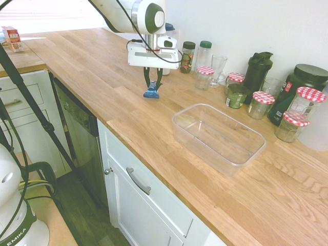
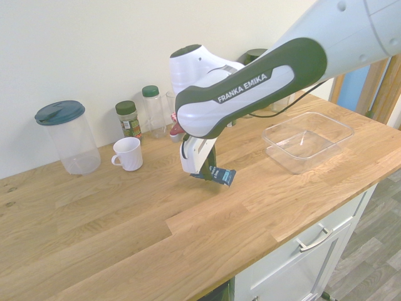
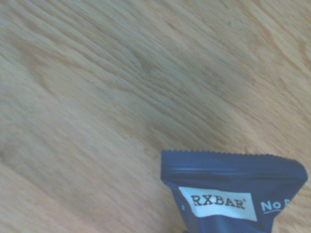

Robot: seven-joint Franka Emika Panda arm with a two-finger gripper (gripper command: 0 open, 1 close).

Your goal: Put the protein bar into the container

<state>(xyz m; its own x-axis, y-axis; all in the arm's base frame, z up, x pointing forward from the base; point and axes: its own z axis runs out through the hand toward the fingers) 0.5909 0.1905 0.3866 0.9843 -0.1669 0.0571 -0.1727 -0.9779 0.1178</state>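
Note:
My gripper point(image 1: 152, 83) is shut on the protein bar point(image 1: 151, 92), a small dark-blue foil packet that hangs from the fingers just above the wooden counter point(image 1: 92, 72). From the other side the protein bar point(image 2: 222, 175) sticks out below the wrist, tilted. Up close, the protein bar point(image 3: 233, 194) shows its crimped end and a white label. The container point(image 1: 218, 137), a clear shallow rectangular tub, stands empty on the counter some way to the right of the gripper. In the second exterior view the container point(image 2: 308, 140) lies beyond the arm, near the counter's right end.
Against the back wall stand glass jars with red-checkered lids point(image 1: 261, 104), spice bottles point(image 1: 187, 56), a drinking glass point(image 1: 218, 69), a dark shaker bottle point(image 1: 257, 69) and a green tub point(image 1: 300, 87). A white mug point(image 2: 128, 153) and a lidded clear jug point(image 2: 67, 137) show in the second exterior view.

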